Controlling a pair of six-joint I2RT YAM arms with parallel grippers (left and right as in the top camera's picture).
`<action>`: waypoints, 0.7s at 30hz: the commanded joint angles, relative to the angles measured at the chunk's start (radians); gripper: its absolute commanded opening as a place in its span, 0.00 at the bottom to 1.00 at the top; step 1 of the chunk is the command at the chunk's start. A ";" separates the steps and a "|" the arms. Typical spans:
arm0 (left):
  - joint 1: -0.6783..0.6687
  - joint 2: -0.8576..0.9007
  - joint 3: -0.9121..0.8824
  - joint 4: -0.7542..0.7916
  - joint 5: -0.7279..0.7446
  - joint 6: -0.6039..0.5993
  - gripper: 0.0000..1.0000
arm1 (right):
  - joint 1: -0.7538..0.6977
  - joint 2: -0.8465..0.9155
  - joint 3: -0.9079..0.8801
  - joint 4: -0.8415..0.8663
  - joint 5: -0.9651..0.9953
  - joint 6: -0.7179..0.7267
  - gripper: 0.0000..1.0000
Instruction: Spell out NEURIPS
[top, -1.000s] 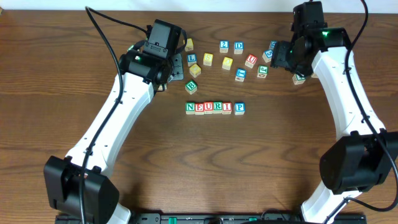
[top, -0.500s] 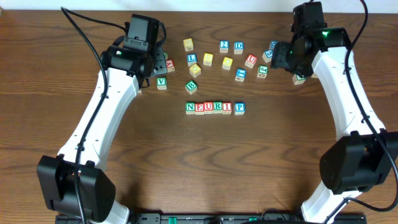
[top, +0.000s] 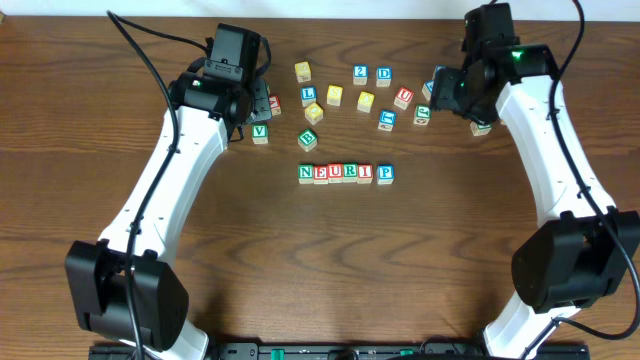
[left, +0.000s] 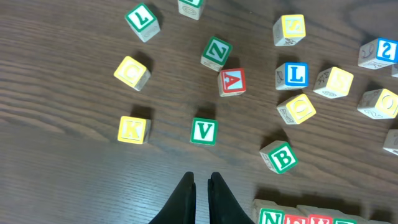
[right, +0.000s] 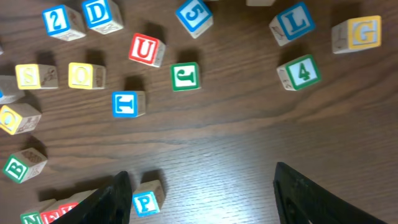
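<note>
Left pincer (left: 201, 182) pinched shut on nothing, right pincer (right: 202, 186) spread wide and bare
My left fingertips stand together over the wooden table (left: 68, 186), gripping nothing; just past them sits the green V cube (left: 203, 131), untouched, and farther on the red A cube (left: 232, 81) and the green Z cube (left: 216, 53). Between my right fingers wood and the blue P cube (right: 147, 200) show, the cube near the left finger. The letter row (top: 345, 172) lies mid-table between my arms, N to I touching and P a slight gap off; farther back, a yellow S cube (right: 28, 76) sits loose among the scattered ones
</note>
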 joint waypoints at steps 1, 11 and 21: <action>0.001 0.014 -0.004 0.004 0.028 0.001 0.10 | 0.022 0.006 0.011 0.006 0.001 -0.007 0.68; 0.001 0.014 -0.004 0.004 0.028 0.001 0.52 | 0.041 0.006 0.011 0.012 0.000 -0.007 0.70; 0.047 0.014 0.014 0.036 0.027 0.018 0.69 | 0.138 0.110 0.164 0.067 -0.198 -0.021 0.74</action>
